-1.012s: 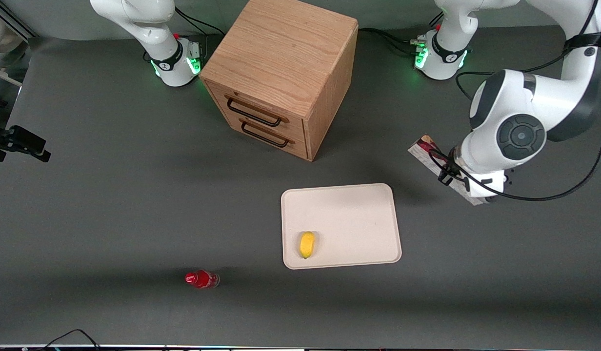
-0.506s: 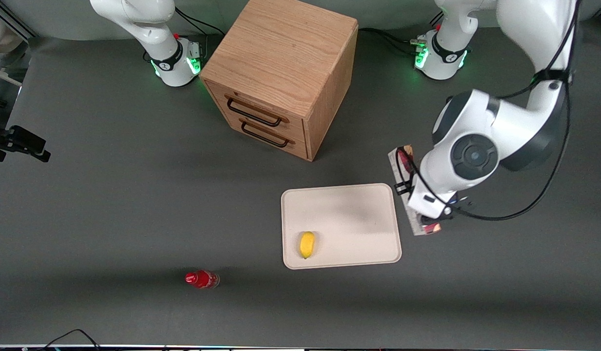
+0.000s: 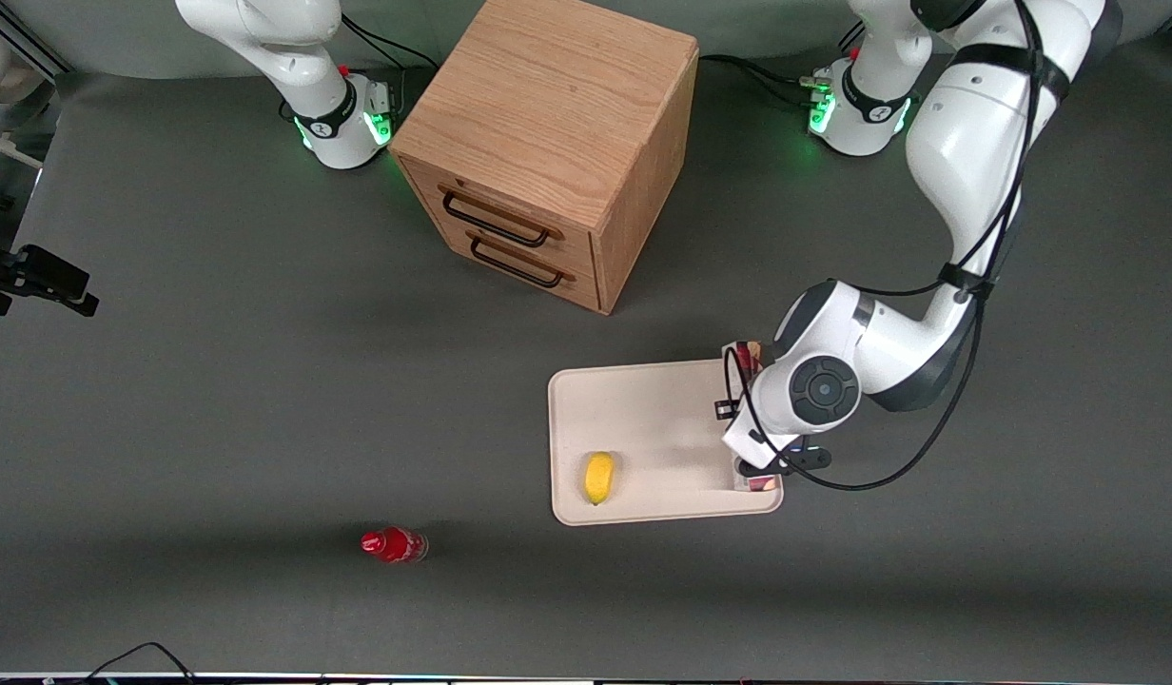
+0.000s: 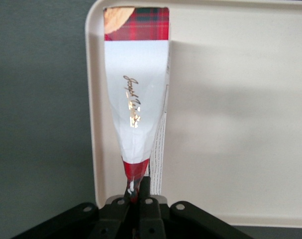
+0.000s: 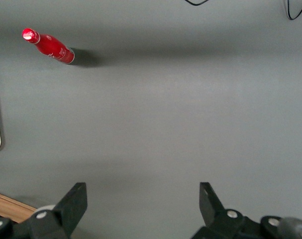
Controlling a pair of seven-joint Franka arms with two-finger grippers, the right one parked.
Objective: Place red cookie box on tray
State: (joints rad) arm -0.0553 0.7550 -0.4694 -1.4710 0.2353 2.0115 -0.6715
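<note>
Left gripper (image 4: pixel 137 191) is over the tray (image 3: pixel 643 419), at the short edge toward the working arm's end of the table, fingers pinched around the middle of the red cookie box (image 4: pixel 138 94). In the wrist view the box runs along just inside that rim — white panel with gold script facing the camera, red tartan band at the visible end, which lies close to a rounded corner of the tray. From the front the wrist covers most of it; only the two ends poke out, one red tip (image 3: pixel 750 354) at the tray edge farther from the camera and one (image 3: pixel 759 483) near the closer corner. Cannot tell if the box touches the tray surface or hangs just above it (its shadow falls on the tray right beside it). Lemon (image 3: pixel 598 478) sits on the tray, well apart from the box. Small red bottle (image 3: pixel 393 545) on the table nearer the front camera, toward the parked arm's end. Wooden drawer cabinet (image 3: pixel 546 143) farther from the camera than the tray, both drawers shut.
</note>
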